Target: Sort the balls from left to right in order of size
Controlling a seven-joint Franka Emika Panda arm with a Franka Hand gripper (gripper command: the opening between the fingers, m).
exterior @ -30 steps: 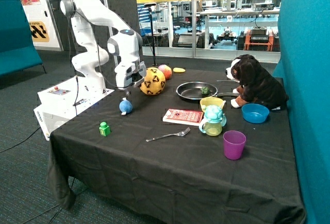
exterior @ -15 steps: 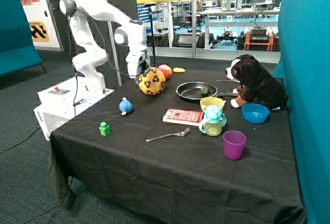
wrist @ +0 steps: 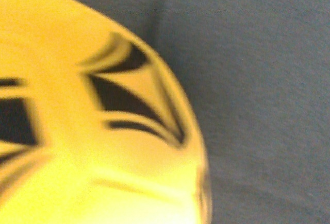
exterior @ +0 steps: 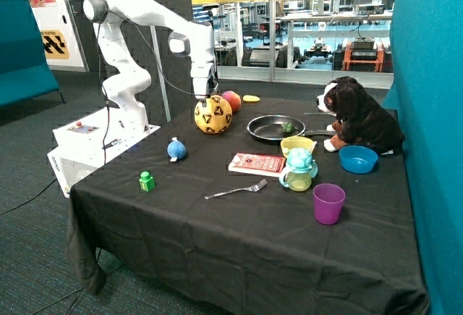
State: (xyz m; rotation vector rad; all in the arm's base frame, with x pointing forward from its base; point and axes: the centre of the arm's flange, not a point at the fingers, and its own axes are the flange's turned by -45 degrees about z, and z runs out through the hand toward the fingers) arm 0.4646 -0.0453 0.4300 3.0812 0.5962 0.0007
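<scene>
Wrist view: only yellow ball (wrist: 87, 131), black cloth (wrist: 258, 80).

Yellow ball (wrist: 77, 131) smooth, glossy; tablecloth (exterior: 239, 235) matt black fabric.

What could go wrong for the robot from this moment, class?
The pincer hangs just above the yellow ball, which fills the left part of the wrist view. A push might roll it into the red ball right behind, or towards the frying pan beside it. The big ball may also slip from a narrow grasp.
</scene>
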